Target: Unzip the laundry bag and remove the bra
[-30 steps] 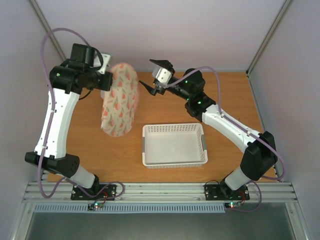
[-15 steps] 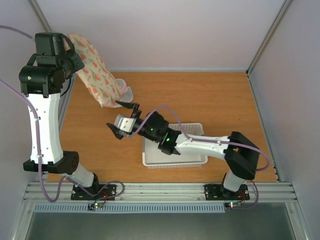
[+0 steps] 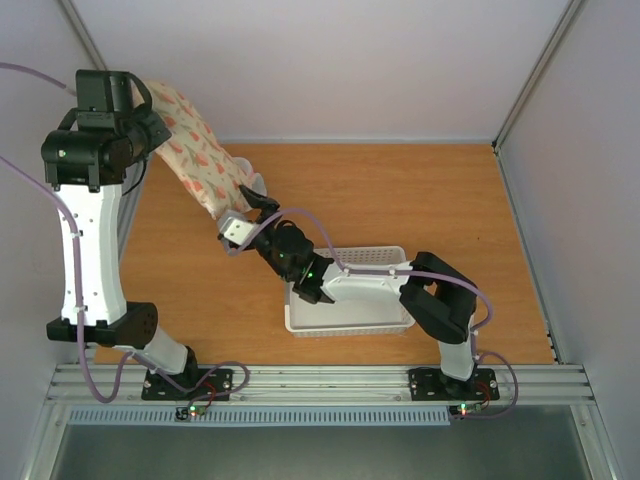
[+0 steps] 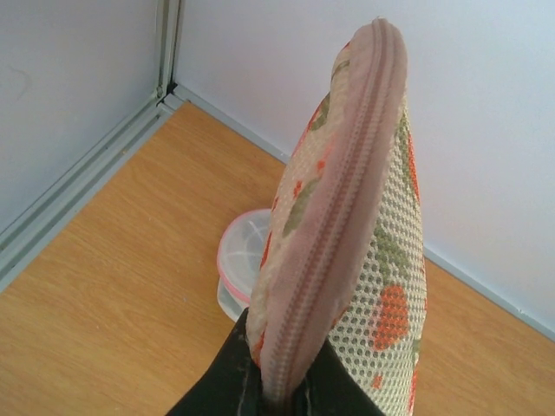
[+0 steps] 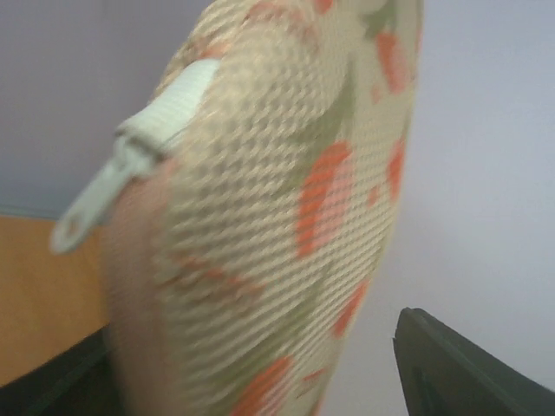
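Note:
The laundry bag [image 3: 195, 150], cream with a pink-and-green print, hangs tilted in the air at the far left. My left gripper [image 3: 150, 118] is shut on its upper end. In the left wrist view the bag [image 4: 364, 225] stands between my fingers [image 4: 282, 394], with the closed pink zipper [image 4: 334, 217] facing the camera. My right gripper [image 3: 250, 212] is open at the bag's lower end. In the right wrist view the bag [image 5: 286, 199] fills the space between the wide jaws, and a pale zipper pull [image 5: 95, 195] sticks out on the left. The bra is hidden.
A white basket [image 3: 400, 262] stands at the front middle of the wooden table, under the right arm. A small round clear plastic container with a pink rim [image 4: 236, 264] lies on the table below the bag. The back wall is close behind the bag.
My left arm has lifted the bag up and to the far left. My right arm has swung from the back middle across to the left, up to the bag's lower end.

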